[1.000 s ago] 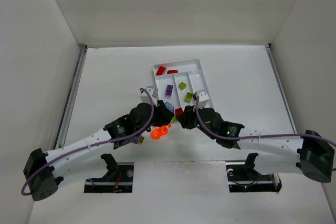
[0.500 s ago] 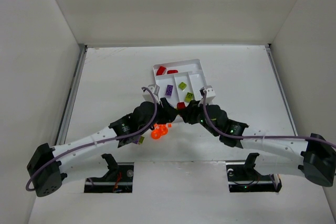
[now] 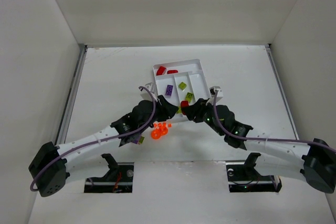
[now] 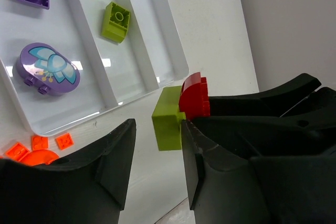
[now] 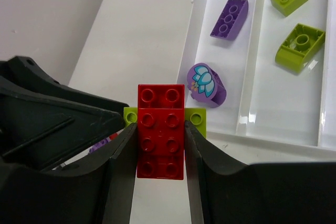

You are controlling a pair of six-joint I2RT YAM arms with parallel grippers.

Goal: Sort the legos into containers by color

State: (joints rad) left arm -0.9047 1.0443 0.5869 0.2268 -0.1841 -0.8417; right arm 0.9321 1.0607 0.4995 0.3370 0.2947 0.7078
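We log: right gripper (image 5: pixel 160 136) — clamped on a red brick (image 5: pixel 160 106), a lime brick (image 4: pixel 168 116) touching it, just off the tray (image 3: pixel 178 63) rim nearest the counter's near edge. Left gripper (image 4: pixel 156 148) — jaws apart, just beside the lime brick.

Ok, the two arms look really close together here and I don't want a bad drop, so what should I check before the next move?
1. Right gripper grip on the red brick: ok, jaws shut on its long sides.
2. Red brick alone: not ok, a lime green brick sits against its underside, apparently attached.
3. Left gripper free: ok, jaws open and empty, either side of the lime green brick.
4. Left jaws touching that brick: cannot tell.
5. Room in the crosswise section of the tray: ok, two red pieces there, with bare floor beside them.
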